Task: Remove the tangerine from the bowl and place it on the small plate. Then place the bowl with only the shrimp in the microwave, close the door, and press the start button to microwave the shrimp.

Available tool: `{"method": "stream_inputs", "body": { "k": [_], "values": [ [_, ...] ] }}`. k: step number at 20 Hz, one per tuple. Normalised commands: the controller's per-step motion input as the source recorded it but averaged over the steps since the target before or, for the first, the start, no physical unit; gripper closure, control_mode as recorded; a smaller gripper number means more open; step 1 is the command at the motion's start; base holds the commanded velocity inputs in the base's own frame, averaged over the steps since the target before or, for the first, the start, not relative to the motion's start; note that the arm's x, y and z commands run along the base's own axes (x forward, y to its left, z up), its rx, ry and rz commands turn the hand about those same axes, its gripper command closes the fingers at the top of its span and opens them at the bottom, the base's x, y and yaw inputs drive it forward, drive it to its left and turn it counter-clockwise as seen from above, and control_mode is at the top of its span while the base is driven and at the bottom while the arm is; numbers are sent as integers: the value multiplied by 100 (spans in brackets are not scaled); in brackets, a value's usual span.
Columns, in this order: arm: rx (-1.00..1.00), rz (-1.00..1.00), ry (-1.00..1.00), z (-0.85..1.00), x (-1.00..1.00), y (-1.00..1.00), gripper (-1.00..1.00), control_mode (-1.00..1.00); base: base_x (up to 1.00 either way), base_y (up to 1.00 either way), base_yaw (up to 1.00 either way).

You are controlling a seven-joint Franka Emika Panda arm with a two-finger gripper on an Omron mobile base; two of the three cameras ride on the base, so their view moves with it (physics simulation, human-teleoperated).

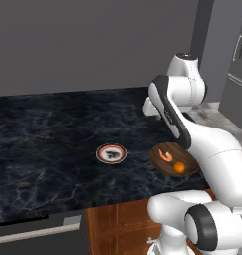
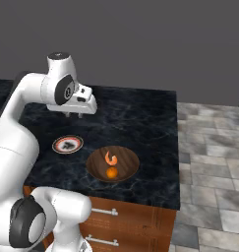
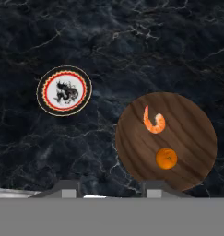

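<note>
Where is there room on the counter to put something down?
The dark counter is bare beyond the plate and bowl, and left of the plate. The strip between plate and bowl is narrow. The bowl holds shrimp and tangerine.

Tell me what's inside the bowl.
The bowl holds a shrimp and a tangerine, lying apart on its wooden bottom. Nothing covers them, and no other item shows inside.

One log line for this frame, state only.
gripper: open, empty, above counter | tangerine, shrimp: in wooden bowl | small plate: bare
</note>
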Motion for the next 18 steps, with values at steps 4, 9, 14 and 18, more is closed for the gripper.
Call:
{"method": "stream_inputs", "body": {
  "k": [4,9,14,18],
  "values": [
    [-1,0,0,-1,-4,4,-100,-100,0,0,0],
    [-4,-1,15,-75,-10,7,-100,-100,0,0,0],
    [0,-8,26,-100,-8,-48,-100,-100,0,0,0],
    [1,-3,8,-82,0,-61,-100,-100,0,0,0]
  ]
}}
